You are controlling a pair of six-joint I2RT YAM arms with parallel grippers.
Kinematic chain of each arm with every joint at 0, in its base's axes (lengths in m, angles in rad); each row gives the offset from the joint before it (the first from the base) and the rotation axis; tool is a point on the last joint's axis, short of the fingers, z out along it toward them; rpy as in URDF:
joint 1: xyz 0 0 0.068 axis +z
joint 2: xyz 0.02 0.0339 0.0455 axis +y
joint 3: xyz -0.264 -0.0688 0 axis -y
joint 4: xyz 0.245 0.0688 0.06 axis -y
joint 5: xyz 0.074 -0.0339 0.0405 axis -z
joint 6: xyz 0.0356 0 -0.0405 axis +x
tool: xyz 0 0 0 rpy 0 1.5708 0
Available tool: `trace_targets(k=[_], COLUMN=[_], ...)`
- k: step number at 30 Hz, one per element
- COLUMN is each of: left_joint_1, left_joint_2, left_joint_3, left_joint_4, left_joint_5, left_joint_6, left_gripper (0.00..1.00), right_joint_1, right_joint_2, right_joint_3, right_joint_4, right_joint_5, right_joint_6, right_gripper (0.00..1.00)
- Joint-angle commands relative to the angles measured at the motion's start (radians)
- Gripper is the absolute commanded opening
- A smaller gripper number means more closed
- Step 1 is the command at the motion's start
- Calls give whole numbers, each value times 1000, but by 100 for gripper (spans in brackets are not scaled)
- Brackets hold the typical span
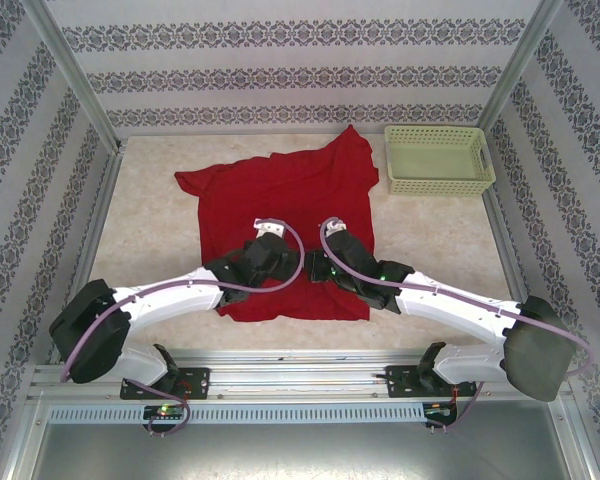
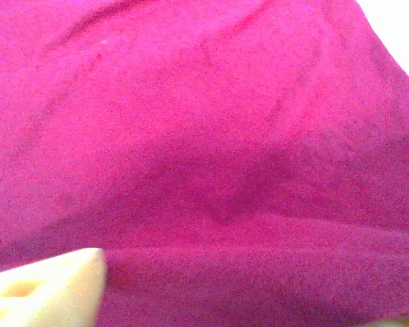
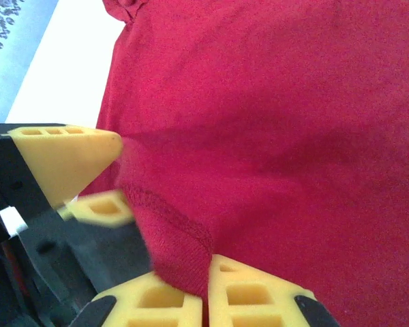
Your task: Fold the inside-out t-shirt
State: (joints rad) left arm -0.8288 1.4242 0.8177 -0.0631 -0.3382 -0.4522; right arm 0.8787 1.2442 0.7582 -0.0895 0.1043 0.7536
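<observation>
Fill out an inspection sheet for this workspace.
Surface: beige speckled tabletop, bare around the cloth.
Job's things: bright red cloth t-shirt spread out, rumpled.
Clutter: pale green plastic lattice basket at the far right corner, apart from the shirt.
Grippers: right gripper shut on the shirt's hem; left gripper open over the cloth.
Cables: purple cables loop along both arms above the shirt.
Surroundings: patterned wall panels, metal frame posts.

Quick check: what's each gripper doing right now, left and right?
The left gripper is open, with its jaws apart over the t-shirt.
The right gripper is shut on the t-shirt's hem.
</observation>
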Motion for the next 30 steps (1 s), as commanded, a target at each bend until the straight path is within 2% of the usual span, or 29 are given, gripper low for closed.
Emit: trace_targets(k=[1, 6, 8, 11, 14, 16, 20, 26, 30], left_joint_1=[20, 50, 85, 97, 97, 97, 99, 105, 106], left_joint_2=[25, 50, 50, 22, 0, -11, -37, -62, -66], left_joint_3=[50, 82, 101, 123, 158, 179, 201, 243, 292], left_joint_4=[-20, -35, -58, -80, -111, -135, -160, -199, -225], left_joint_5=[-11, 62, 141, 195, 243, 261, 286, 287, 293], left_joint_6=[9, 11, -23, -48, -57, -58, -54, -51, -47], left_gripper=[57, 17, 0, 0, 0, 0, 0, 0, 0], right_joint_1=[-8, -10, -10, -3, 46, 93, 160, 192, 198], right_joint_2=[1, 1, -9, -31, -53, -58, -12, 168, 260], right_joint_3=[-7, -2, -4, -42, -96, -126, -197, -220, -210], right_joint_4=[-26, -9, -9, 44, 137, 189, 371, 544, 634], right_joint_5=[29, 25, 33, 31, 27, 49, 50, 107, 142], right_joint_6=[29, 23, 27, 57, 59, 62, 89, 111, 52], right_gripper=[9, 11, 20, 44, 60, 63, 63, 62, 62])
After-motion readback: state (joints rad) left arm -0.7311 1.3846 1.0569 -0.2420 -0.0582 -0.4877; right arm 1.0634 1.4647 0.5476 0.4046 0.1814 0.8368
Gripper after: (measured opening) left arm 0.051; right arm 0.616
